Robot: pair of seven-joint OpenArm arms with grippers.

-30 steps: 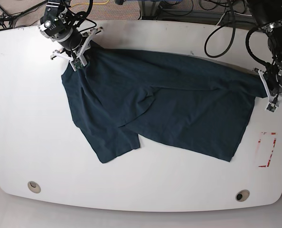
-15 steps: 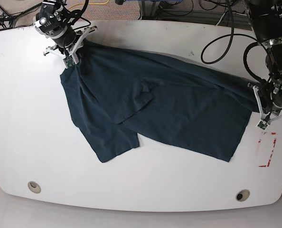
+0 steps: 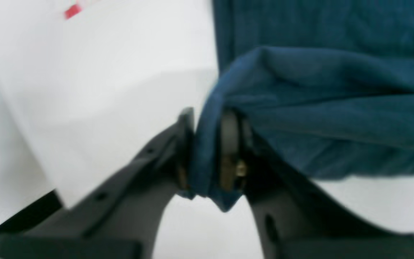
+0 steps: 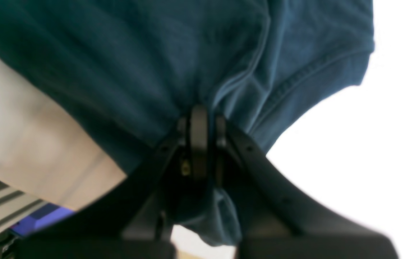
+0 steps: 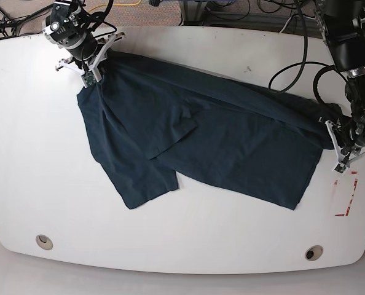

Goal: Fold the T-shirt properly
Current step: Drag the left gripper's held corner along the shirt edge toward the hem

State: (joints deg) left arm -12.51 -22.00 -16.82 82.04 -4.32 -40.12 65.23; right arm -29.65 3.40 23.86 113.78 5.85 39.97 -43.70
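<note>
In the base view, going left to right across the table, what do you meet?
Right gripper clamped on the shirt's corner → T-shirt spread across the table → left gripper opening at the opposite edge → red tape marks.

A white desk with rounded corners fills most of the base view, its surface smooth and evenly lit, with soft glare along the near edge. Two round cable grommets sit near the front edge, one toward the near-left corner and one toward the near-right corner. Red tape marks form a partial rectangle close to the right edge. Beyond the far edge, black cables lie tangled over a pale floor, with a yellow cable among them.
</note>
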